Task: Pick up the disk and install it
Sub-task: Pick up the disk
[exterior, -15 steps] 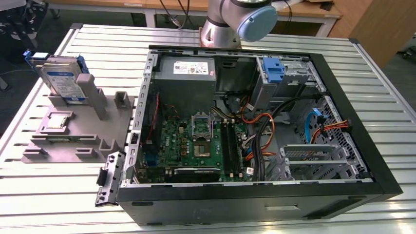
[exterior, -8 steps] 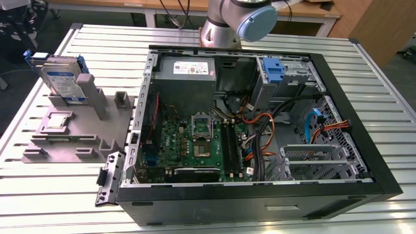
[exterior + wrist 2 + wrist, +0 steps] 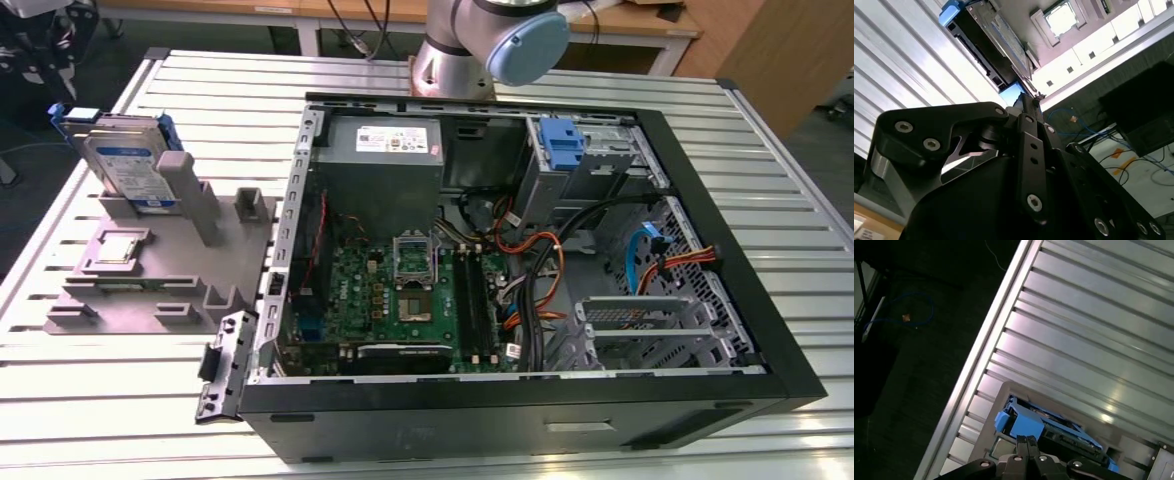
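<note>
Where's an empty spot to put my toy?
Bare table slats lie at the exterior view's left, in front of the grey holder, and at its right beside the computer case. Inside the case is crowded with cables.

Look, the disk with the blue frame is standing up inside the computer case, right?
No. The disk with the blue frame is standing up, but in the grey holder beside the computer case, on the exterior view's left, not inside it. The exterior view shows this.
</note>
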